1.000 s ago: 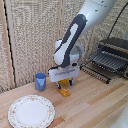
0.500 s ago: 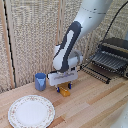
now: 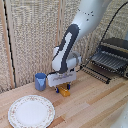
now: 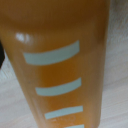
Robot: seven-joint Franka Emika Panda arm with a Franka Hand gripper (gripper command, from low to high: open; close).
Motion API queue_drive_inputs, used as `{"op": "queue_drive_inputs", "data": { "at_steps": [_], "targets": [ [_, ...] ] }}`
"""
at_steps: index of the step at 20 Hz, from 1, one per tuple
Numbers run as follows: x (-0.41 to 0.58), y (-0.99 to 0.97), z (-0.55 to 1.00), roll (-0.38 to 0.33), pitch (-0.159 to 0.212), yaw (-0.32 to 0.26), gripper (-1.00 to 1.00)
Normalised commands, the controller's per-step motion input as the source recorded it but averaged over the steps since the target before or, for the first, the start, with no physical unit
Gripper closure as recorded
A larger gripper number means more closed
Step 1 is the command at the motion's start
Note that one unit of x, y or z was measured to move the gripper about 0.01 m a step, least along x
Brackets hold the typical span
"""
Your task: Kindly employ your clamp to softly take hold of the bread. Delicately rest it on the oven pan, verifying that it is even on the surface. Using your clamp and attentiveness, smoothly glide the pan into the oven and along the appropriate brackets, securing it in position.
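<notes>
The clamp (image 3: 63, 89) stood low over the bread (image 3: 64, 90) on the wooden table (image 3: 90, 107), beside a blue cup (image 3: 40, 81); it had not closed. The oven pan (image 3: 111, 61) sat bare in the oven (image 3: 115, 52). Lifting, placing and sliding appeared undone.

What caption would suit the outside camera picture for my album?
White-and-black robot arm's end effector lowered over a small orange-brown bread piece on the wooden table, between a blue cup and dark toaster oven.
</notes>
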Motion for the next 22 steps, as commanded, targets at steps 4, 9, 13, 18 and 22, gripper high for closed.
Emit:
{"op": "queue_drive_inputs", "data": {
  "at_steps": [4,9,13,18,22],
  "targets": [
    [0.000,0.18,0.00,-0.033,-0.013,-0.044,1.00],
    [0.002,0.13,0.07,-0.031,-0.010,-0.091,1.00],
    [0.124,-0.04,0.38,-0.033,-0.014,-0.272,1.00],
    [0.413,-0.14,0.67,-0.108,0.007,-0.248,1.00],
    [0.449,-0.12,0.70,-0.123,0.017,-0.268,1.00]
  ]
}}
